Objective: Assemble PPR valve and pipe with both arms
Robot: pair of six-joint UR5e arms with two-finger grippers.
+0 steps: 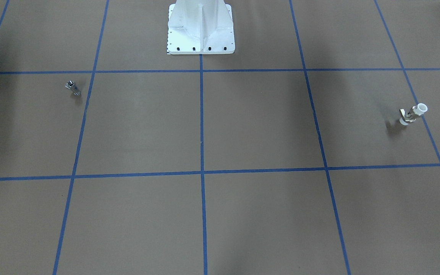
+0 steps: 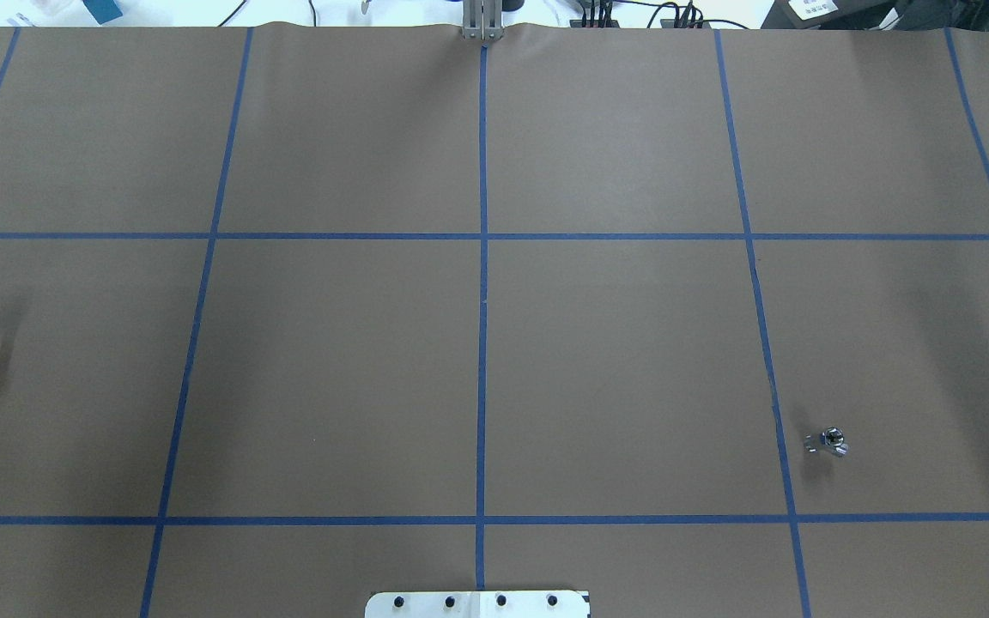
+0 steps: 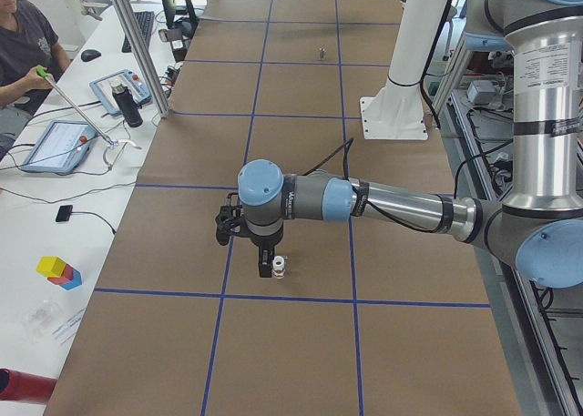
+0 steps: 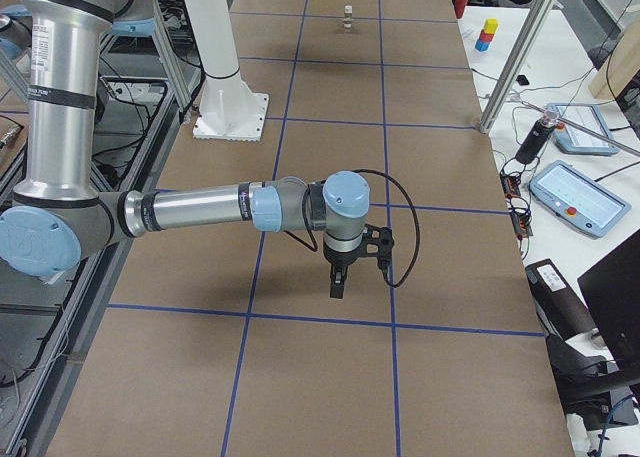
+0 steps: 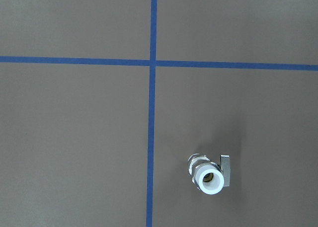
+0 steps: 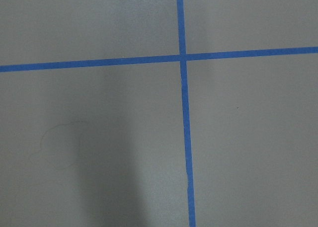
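**A:** What do we record from the front-facing view?

**B:** We note the PPR valve (image 1: 413, 114) on the brown table (image 1: 258, 126), on the robot's left side, just beside a blue tape line (image 1: 201, 122). The pipe (image 1: 73, 87) lies well apart from it, on the robot's right side. The white base (image 1: 201, 32) stands at the far edge of this view. We see no gripper here.

**A:** And the overhead view?

**B:** We find the valve at the extreme left edge, partly cut off. The pipe sits right of centre, near the robot's side of the table and just beside a tape line.

**A:** The left side view?

**B:** The left arm (image 3: 392, 205) reaches across the table, and the left gripper (image 3: 264, 263) points down, well clear of the valve. They do not touch, but we cannot tell whether the fingers are apart or together. The pipe shows as a small speck at the far end. A person (image 3: 23, 47) sits at the bench.

**A:** The right side view?

**B:** The right arm (image 4: 200, 209) is extended and the right gripper (image 4: 338, 282) points down over the table. We cannot tell how its fingers stand. The valve shows at the far end.

**A:** The wrist views?

**B:** The left one shows the valve on end, its white ring up and its side tab to the right. The right one shows only table and tape.
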